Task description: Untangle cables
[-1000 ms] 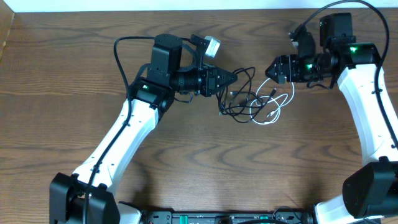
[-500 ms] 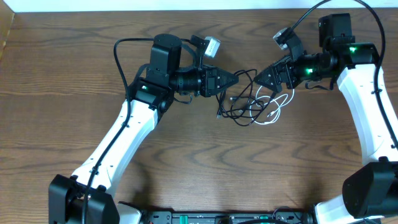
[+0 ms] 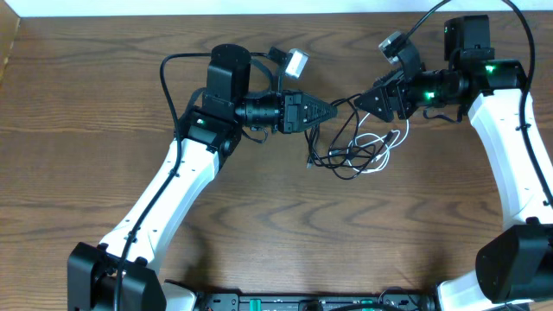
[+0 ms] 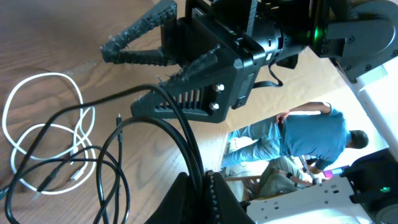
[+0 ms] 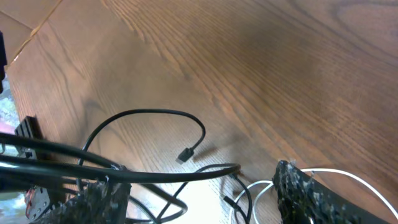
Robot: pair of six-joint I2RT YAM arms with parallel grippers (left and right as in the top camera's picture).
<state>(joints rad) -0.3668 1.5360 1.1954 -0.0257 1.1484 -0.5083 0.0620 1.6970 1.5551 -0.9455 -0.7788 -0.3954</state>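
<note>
The black cable (image 3: 332,159) and white cable (image 3: 390,144) lie in a tangled pile on the table between my arms. My left gripper (image 3: 332,112) is shut on a strand of the black cable (image 4: 180,127), which rises from the pile into its jaws (image 4: 200,182). My right gripper (image 3: 359,100) is open just to the right of the left one; it also shows in the left wrist view (image 4: 121,78). In the right wrist view a black strand (image 5: 149,112) runs across between the spread fingers (image 5: 196,180), with a black plug (image 5: 185,154) and white loops (image 5: 348,171) on the table below. The white loops (image 4: 43,76) lie flat.
The wooden table (image 3: 276,233) extends on all sides of the pile. A white wall edge (image 3: 259,7) runs along the table's far side. A person in a blue shirt (image 4: 311,134) shows in the background of the left wrist view.
My right gripper has swung left towards the left gripper and now straddles the raised black strand. The left gripper has edged right, and the cable pile has shifted slightly.
</note>
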